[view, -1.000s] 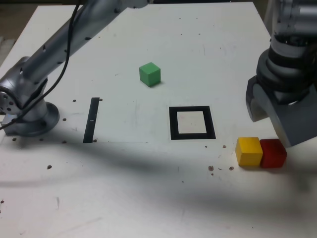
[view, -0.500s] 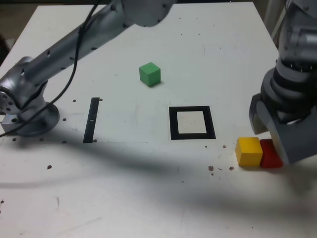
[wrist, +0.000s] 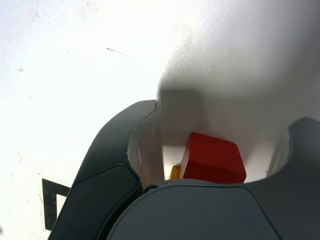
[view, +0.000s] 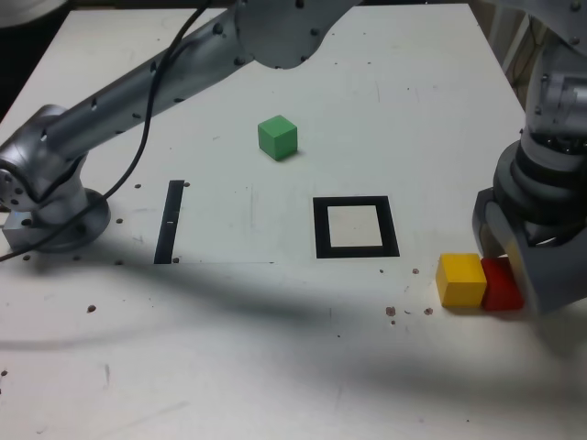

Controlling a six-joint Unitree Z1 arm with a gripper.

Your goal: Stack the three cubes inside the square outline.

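Observation:
The red cube (view: 503, 284) lies on the white table at the exterior view's right, touching the yellow cube (view: 460, 280) beside it. My gripper (view: 517, 264) is open and low over the red cube, one finger to each side. The wrist view shows the red cube (wrist: 212, 157) between the dark fingers (wrist: 115, 145) with gaps on both sides, and a sliver of the yellow cube (wrist: 174, 172). My gripper (wrist: 225, 122) holds nothing. The green cube (view: 277, 137) sits alone farther back. The square outline (view: 321, 227) lies left of the yellow cube, its pale centre bare; a corner of the square outline (wrist: 49, 200) shows in the wrist view.
A thin black strip (view: 170, 221) lies left of the outline in the exterior view. The arm's base (view: 55, 215) stands at the far left and its long links span the back of the table. Small dark specks dot the table (view: 275, 348).
My gripper has come down and shifted slightly right in the exterior view, from above the red cube to around it. The cubes have not moved.

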